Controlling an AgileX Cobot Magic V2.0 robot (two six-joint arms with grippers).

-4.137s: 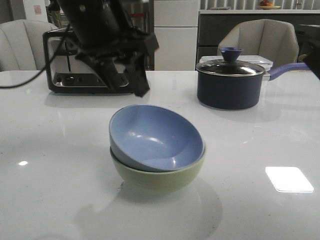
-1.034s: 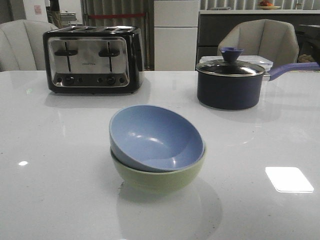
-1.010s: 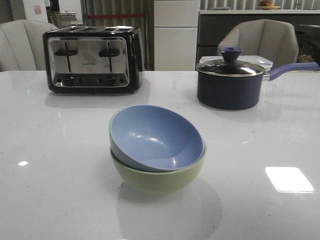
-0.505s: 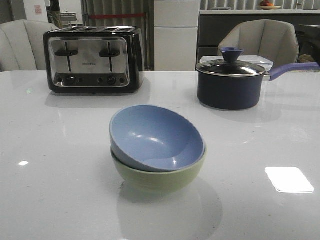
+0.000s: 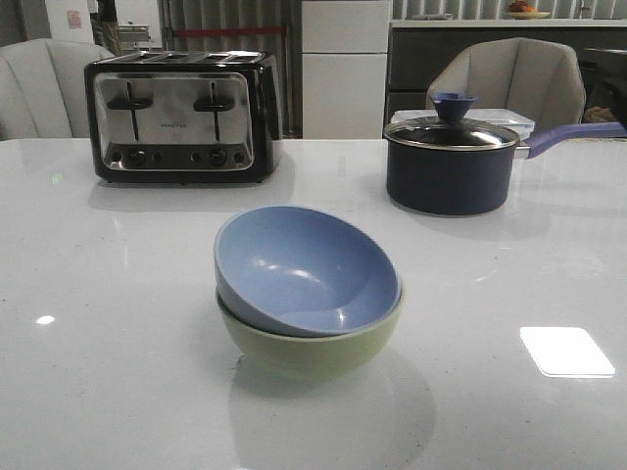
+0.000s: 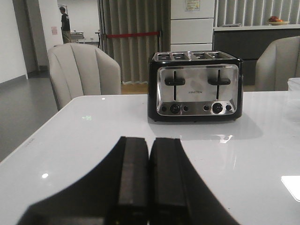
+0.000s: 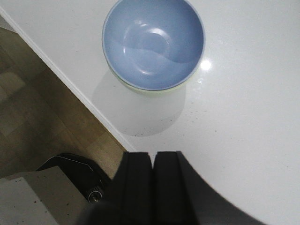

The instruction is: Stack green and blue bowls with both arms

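You see the blue bowl [image 5: 306, 269] nested tilted in the green bowl [image 5: 313, 343], nearer you than the toaster [image 5: 182, 116]. Left gripper [image 6: 149, 180] and right gripper [image 7: 153, 180] are closed, empty, well apart from them.

The blue bowl [image 7: 153, 42] sits nested in the green bowl [image 7: 154, 89] (only a thin pale rim shows) at upper centre, on the white desk [image 7: 243, 117]. At bottom centre, the right pincer [image 7: 153, 183] has its fingers pressed together, holding nothing.
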